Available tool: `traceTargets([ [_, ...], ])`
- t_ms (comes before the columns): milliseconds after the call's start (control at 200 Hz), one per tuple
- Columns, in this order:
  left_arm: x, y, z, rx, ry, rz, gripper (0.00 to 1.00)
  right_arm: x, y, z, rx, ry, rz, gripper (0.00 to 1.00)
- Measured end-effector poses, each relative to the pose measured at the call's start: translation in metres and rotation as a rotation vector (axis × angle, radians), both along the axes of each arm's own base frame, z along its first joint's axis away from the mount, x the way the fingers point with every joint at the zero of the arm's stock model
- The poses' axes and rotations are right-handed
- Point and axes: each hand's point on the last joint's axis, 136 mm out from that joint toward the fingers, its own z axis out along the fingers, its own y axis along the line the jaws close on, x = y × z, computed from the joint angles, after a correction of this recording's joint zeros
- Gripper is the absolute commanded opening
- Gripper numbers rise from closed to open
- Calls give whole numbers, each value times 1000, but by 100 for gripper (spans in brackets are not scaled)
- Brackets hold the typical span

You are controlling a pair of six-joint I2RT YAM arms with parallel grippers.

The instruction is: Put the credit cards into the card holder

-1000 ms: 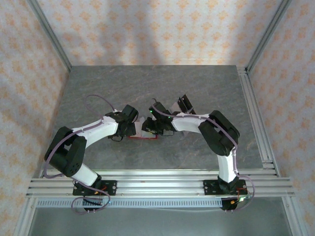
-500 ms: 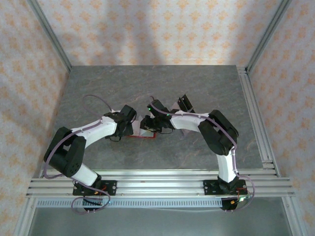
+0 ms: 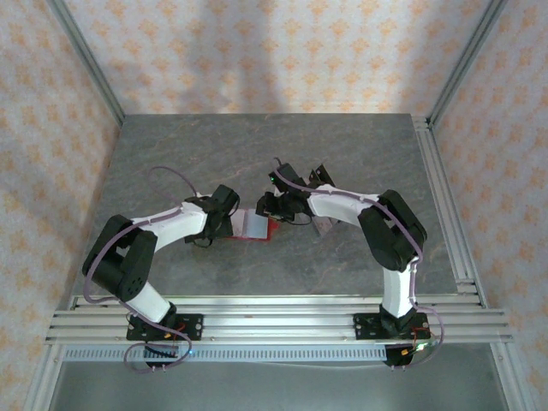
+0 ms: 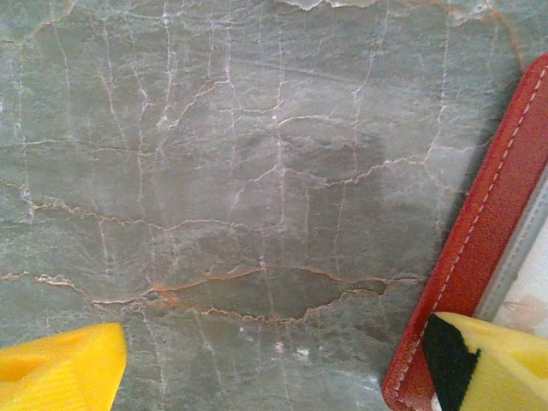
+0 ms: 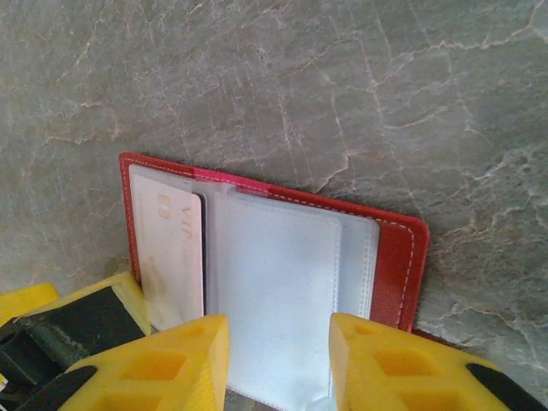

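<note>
The card holder lies open on the table, red outside with clear pale sleeves inside. One of the credit cards sits in its left pocket. My right gripper hovers just over the far edge of the sleeves, open, with nothing between its fingers. My left gripper is wide open, and its right finger rests on the holder's red edge. From above, the holder lies between the left gripper and the right gripper. Loose credit cards lie beside the right forearm.
Another card with a dark band lies behind the right forearm. The grey marble table stretches open toward the back. Metal rails run along the right side and the near edge.
My right gripper has drawn back from the holder toward the far right and its jaws have widened. The holder's pale inside now shows from above. The left arm has barely moved.
</note>
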Motion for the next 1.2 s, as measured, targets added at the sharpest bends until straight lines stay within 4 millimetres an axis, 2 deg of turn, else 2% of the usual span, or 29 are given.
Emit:
traceTargets([
  [230,0,0,-1,-1,-3,0,92,1,1,-2,-1,3,1,36],
  [536,1,0,-2,-3,-7,0,91,-4,3,-28,-34,46,10,36],
  [771,1,0,-2,-4,-7,0,91,-6,17,-19,-11,27,33,35],
  [1051,1,0,-1,-4,-9,0,91,-11,24,-17,-2,31,42,33],
  [1201,0,8,15,7,-44,16,92,-13,38,-6,23,17,61,33],
])
